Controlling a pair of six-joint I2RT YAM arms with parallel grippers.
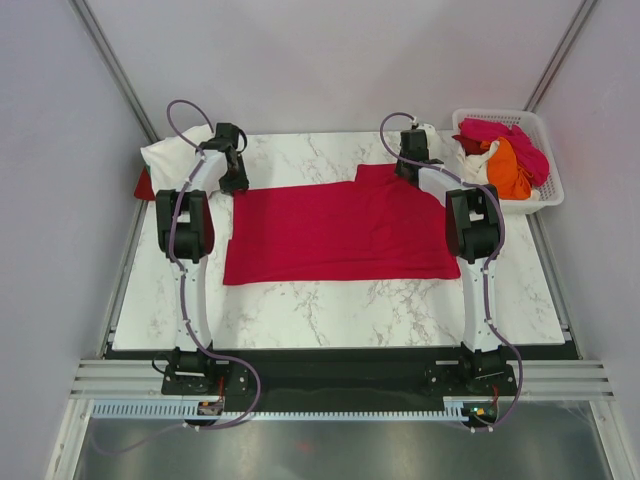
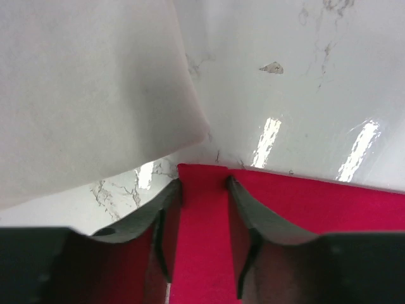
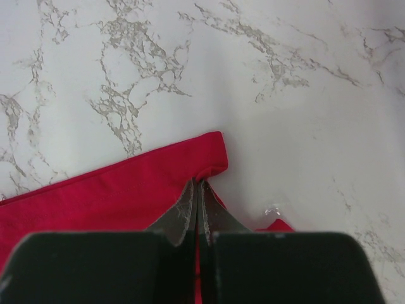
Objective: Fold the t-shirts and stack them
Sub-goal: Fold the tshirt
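**Crimson shirt mid-fold, both pincers at the far edge**

The crimson t-shirt lies flat across the middle of the worktop as a broad rectangle, with one sleeve poking out at the far right. Judged step: a lengthwise fold, the far edge to come over toward the near one.

Right pincer: jaws pressed together, a pucker of crimson hem nipped at the tips, beside the sleeve's corner.

Left pincer: jaws roughly a third open, set astride the shirt's far-left corner. The cloth lies flat between them — nothing gripped, as far as the wrist view shows.

Next move calls for the left jaws to nip that corner firmly and catch every layer. Then both arms lift level and carry the edge toward the bases without dragging the lower part. An uneven lift would likely skew the fold.

The cream-white t-shirt sits at the far-left corner of the worktop, just beside the left pincer, its edge close to the crimson corner — a snag risk. A bit of red shows under it; I cannot tell what it is. A pink t-shirt and an orange t-shirt are heaped in the white lattice basket at far right.

Surface: white, marble-veined and glossy, with glare streaks in the left wrist view.

Room: plain pale walls, metal posts slanting up at the corners, and a slotted rail along the near edge by the arm bases.
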